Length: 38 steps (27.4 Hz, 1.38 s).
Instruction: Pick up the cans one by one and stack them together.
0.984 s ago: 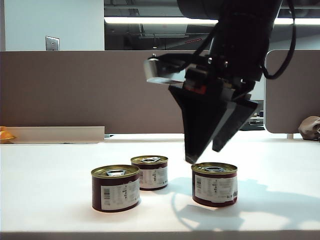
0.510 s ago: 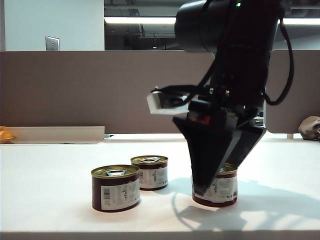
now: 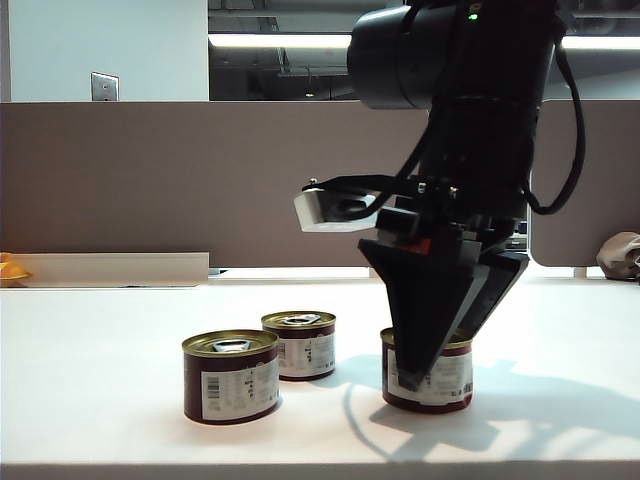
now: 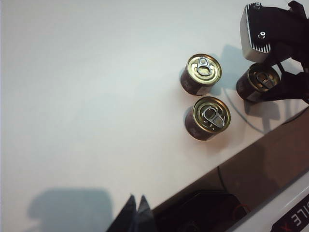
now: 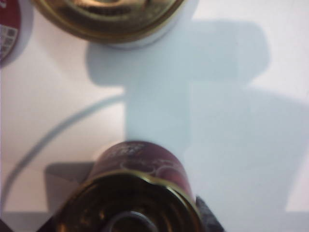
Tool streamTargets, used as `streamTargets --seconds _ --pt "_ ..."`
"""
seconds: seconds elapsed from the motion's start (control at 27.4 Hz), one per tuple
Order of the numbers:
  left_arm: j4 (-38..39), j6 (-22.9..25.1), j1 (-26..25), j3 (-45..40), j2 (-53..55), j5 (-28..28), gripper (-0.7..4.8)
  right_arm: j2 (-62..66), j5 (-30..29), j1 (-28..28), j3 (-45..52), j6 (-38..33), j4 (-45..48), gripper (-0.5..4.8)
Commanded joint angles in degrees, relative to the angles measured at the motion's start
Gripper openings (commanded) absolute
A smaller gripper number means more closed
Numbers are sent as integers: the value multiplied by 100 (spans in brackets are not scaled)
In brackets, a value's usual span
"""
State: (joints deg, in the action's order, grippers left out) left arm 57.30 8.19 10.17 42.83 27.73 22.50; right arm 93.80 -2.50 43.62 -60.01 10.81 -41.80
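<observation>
While three cans stand upright on the white table:
Right gripper: lowered around right can, lower right of centre; grip cannot be told.
Left gripper: clenched, empty.
Other cans: front-left can, rear can.

low front view – wrists overhead, sharing cans

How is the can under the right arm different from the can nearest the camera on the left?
The right can has the right pincer straddling it, fingers down along its sides; the front-left can stands free, only the rear can near it. The right can's lid is mostly hidden by the pincer; the front-left can's gold lid is fully visible. Both are upright on the table, maroon with white labels.
</observation>
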Motion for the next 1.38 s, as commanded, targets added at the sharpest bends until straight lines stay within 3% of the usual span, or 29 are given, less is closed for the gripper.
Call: streamTargets --seconds 0.04,0.26,0.55,1.38 --pt "-24 42 -7 22 -4 26 -5 -15 175 15 -243 -7 -177 198" --pt "-37 42 -7 22 -4 24 -5 -15 170 15 -1060 -7 -638 198" --pt "-35 42 -7 22 -7 24 -5 42 81 31 -1714 -9 -551 198" --pt "11 173 -7 22 -48 22 -5 1082 -387 210 -2238 -11 -330 198"
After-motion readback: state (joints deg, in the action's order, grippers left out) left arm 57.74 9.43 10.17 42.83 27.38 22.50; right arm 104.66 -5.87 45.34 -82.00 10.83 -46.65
